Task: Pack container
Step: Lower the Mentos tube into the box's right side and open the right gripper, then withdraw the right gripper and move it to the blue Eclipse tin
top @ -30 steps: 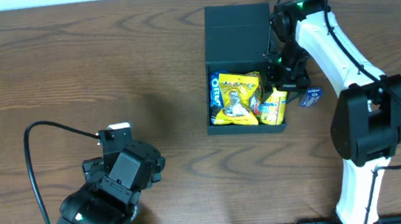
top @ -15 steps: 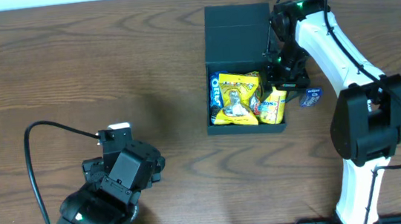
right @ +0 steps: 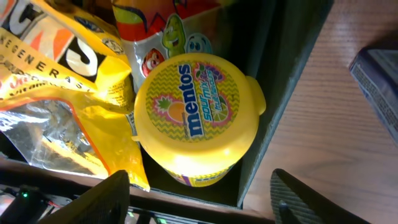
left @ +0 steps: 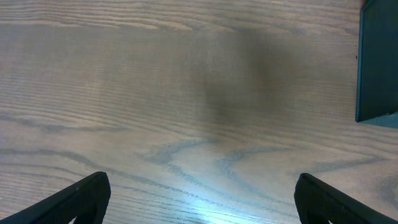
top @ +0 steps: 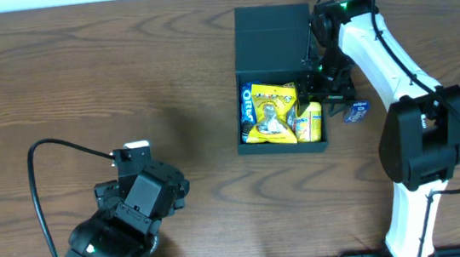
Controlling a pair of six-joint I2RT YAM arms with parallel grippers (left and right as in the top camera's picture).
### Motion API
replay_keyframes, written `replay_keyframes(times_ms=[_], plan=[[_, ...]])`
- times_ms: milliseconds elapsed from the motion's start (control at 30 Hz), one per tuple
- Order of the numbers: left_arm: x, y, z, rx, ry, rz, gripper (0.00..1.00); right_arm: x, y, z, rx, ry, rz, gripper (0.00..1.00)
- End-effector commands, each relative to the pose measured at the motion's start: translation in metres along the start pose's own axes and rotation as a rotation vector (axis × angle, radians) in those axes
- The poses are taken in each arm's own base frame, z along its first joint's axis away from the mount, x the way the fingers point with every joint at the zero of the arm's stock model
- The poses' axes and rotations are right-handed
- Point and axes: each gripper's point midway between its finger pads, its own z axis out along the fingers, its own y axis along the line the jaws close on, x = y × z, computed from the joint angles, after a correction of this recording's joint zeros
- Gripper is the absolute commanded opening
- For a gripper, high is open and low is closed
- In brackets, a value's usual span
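The container [top: 270, 39], a dark square box with its flap lid folded back, stands right of centre; its edge also shows in the left wrist view [left: 378, 62]. Inside lie a blue Oreo packet [top: 246, 103], a yellow snack bag [top: 270, 116] and a yellow Mentos tub [top: 310, 123]. My right gripper [right: 199, 202] hovers open over the container's right side, its fingers [right: 106, 199] apart from the Mentos tub [right: 196, 112], which rests in the corner against the container wall [right: 283, 68]. My left gripper [left: 202, 196] is open over bare table at the lower left.
A small dark blue packet [top: 355, 112] lies on the table just right of the container, and it shows in the right wrist view [right: 380, 74]. The left arm [top: 139, 198] and its black cable [top: 40, 191] occupy the lower left.
My right gripper has opened and let go of the Mentos tub, which has settled lower into the container's front right corner. The left arm has not moved.
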Motion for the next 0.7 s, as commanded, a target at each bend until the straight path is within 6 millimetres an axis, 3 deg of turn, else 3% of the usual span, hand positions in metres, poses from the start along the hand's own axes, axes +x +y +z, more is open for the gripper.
replay_keyframes(times_ms=[0, 167, 367, 533, 667], plan=[[0.001, 0.002, 0.001, -0.008, 0.003, 0.003, 0.95, -0.004, 0.007, -0.003, 0.006, -0.025, -0.027, 0.99], [0.001, 0.002, 0.001, -0.008, 0.003, 0.003, 0.95, -0.007, 0.013, -0.029, -0.002, -0.102, -0.057, 0.99], [0.001, 0.002, 0.001, -0.008, 0.003, 0.003, 0.95, 0.009, 0.014, -0.091, 0.022, -0.295, -0.098, 0.99], [0.001, 0.002, 0.001, -0.008, 0.003, 0.003, 0.95, 0.038, -0.013, -0.135, 0.166, -0.451, -0.086, 0.99], [0.001, 0.002, 0.001, -0.008, 0.002, 0.003, 0.95, 0.056, -0.042, -0.147, 0.278, -0.537, -0.051, 0.99]])
